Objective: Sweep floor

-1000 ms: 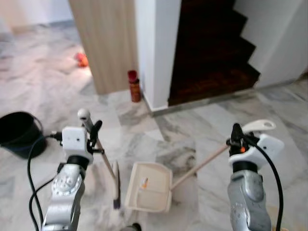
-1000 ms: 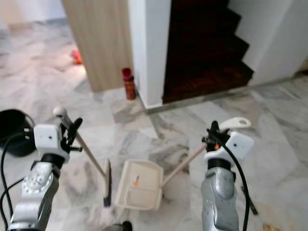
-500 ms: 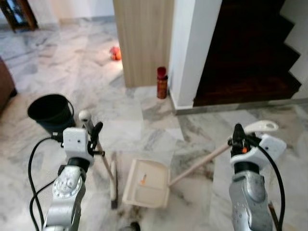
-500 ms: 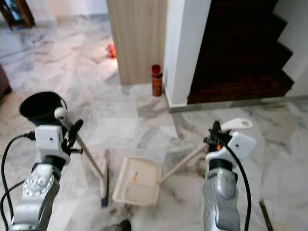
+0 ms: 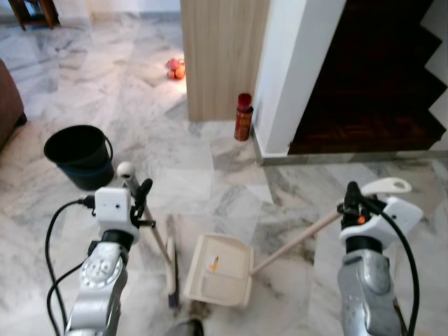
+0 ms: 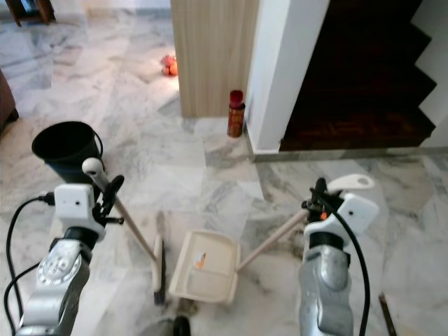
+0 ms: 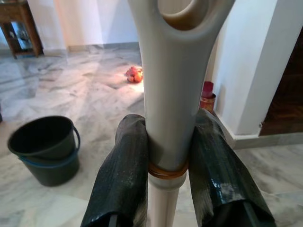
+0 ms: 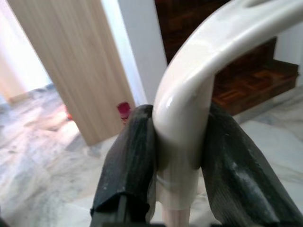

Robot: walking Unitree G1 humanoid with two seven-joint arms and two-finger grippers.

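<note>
both sets of jaws are clamped: our left gripper (image 7: 165, 189) pinches the pale handle of the broom (image 5: 155, 238) just below its looped end, and our right gripper (image 8: 177, 184) squeezes the curved cream grip of the dustpan (image 5: 221, 269).

the broom slants down from our left hand to its head, which rests on the floor just beside the left edge of the dustpan tray. the tray lies flat on the floor between our two arms, with a small orange scrap (image 5: 213, 263) lying inside it. its long handle rises to the right into our right hand.

open marble floor (image 5: 105, 84) stretches ahead and to the left. a black bucket (image 5: 79, 155) stands ahead on the left, well apart from the broom head. a wooden panel (image 5: 220, 56) and a white pillar (image 5: 297, 70) close the way ahead, with a red-capped can (image 5: 243, 117) on the floor just beside the pillar's base. right of the pillar, dark wooden stairs (image 5: 378, 84) climb away. some small orange objects (image 5: 176, 68) lie on the floor just left of the panel, too small to tell.

the floor is grey-veined white marble, glossy, and bright near the panel.
</note>
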